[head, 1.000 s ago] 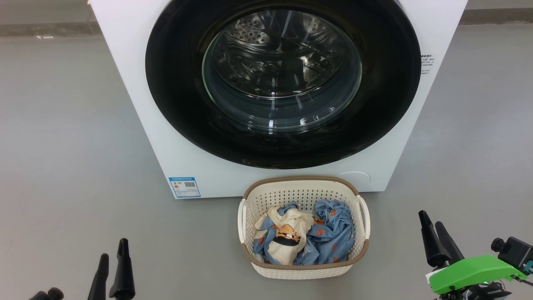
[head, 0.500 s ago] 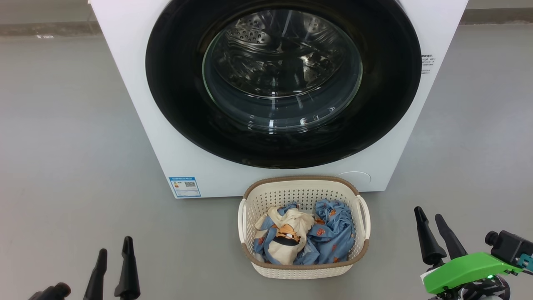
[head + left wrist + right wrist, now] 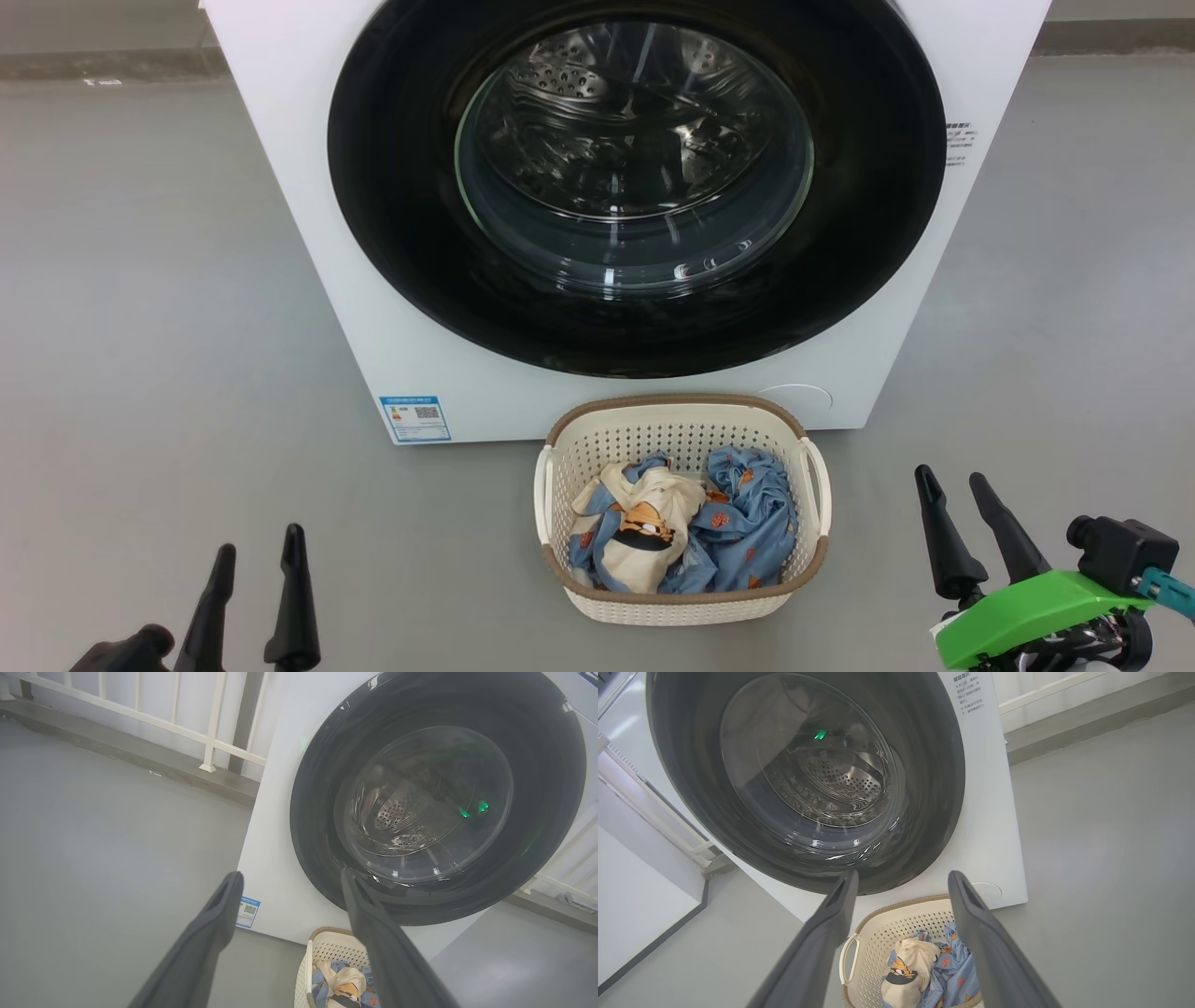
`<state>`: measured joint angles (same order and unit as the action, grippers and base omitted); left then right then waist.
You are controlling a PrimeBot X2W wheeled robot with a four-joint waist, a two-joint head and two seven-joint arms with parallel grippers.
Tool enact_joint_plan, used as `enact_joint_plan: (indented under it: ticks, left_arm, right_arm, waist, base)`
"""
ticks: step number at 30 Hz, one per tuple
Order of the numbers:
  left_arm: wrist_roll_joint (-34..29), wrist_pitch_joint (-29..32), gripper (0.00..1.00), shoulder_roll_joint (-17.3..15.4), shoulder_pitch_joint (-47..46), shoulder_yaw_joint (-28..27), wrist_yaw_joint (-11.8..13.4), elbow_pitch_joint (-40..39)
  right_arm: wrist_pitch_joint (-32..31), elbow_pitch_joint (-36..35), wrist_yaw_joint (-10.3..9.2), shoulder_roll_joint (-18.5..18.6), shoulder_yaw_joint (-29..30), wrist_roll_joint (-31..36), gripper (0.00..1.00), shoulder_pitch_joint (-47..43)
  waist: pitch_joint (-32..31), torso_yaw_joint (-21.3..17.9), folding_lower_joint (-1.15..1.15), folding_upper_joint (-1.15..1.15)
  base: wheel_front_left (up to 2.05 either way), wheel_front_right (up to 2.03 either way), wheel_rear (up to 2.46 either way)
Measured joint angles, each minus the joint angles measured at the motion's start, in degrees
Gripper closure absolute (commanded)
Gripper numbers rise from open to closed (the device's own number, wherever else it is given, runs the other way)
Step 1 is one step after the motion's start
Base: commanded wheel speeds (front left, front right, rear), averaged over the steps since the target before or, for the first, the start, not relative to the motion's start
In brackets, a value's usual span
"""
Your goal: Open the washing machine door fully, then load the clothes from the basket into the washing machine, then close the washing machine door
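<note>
The white washing machine [image 3: 308, 233] stands ahead with its round black-rimmed door [image 3: 392, 233] closed; the steel drum shows through the glass window [image 3: 635, 159]. On the floor right in front sits the cream basket [image 3: 680, 607], holding the blue and cream clothes [image 3: 681, 532]. My left gripper [image 3: 259, 548] is open at the lower left, empty. At the lower right my right gripper [image 3: 952, 479] is open and empty too. Both are apart from the basket. The door [image 3: 308, 812] and basket [image 3: 334, 956] also appear past the left fingers [image 3: 210, 933], and the door [image 3: 934, 765] and clothes [image 3: 924, 966] past the right fingers [image 3: 976, 933].
Grey floor [image 3: 140, 327] spreads to both sides of the machine. A small blue label [image 3: 414, 418] is low on the machine's front. A white railing [image 3: 140, 714] on a low kerb runs behind the machine. A white wall panel [image 3: 635, 896] stands beside it.
Both grippers have risen a little in the head view; the right one has drifted left toward the basket and the left one slightly right. Machine, door and basket are unchanged.
</note>
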<state>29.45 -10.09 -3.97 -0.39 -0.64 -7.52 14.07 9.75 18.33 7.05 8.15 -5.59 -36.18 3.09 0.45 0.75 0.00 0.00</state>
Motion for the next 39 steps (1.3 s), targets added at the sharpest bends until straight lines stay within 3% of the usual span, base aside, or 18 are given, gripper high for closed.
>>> enact_joint_plan:
  ticks: [28,39]
  left_arm:
    - [-16.25,-4.12,0.00,-0.87,-0.60,0.57,-0.01,-0.38]
    - [-16.40,-4.25,0.00,-0.90,-0.60,0.22,-0.01,1.02]
  right_arm:
    - [4.49,-0.40,0.01,1.10,-1.60,15.21,0.00,1.12]
    - [4.53,-0.53,0.01,0.85,-0.42,15.27,0.00,1.08]
  waist:
    - [0.46,-0.98,0.00,0.00]
    - [0.45,-1.18,0.00,0.00]
  base:
    - [0.00,0.00,0.00]
    - [0.00,0.00,0.00]
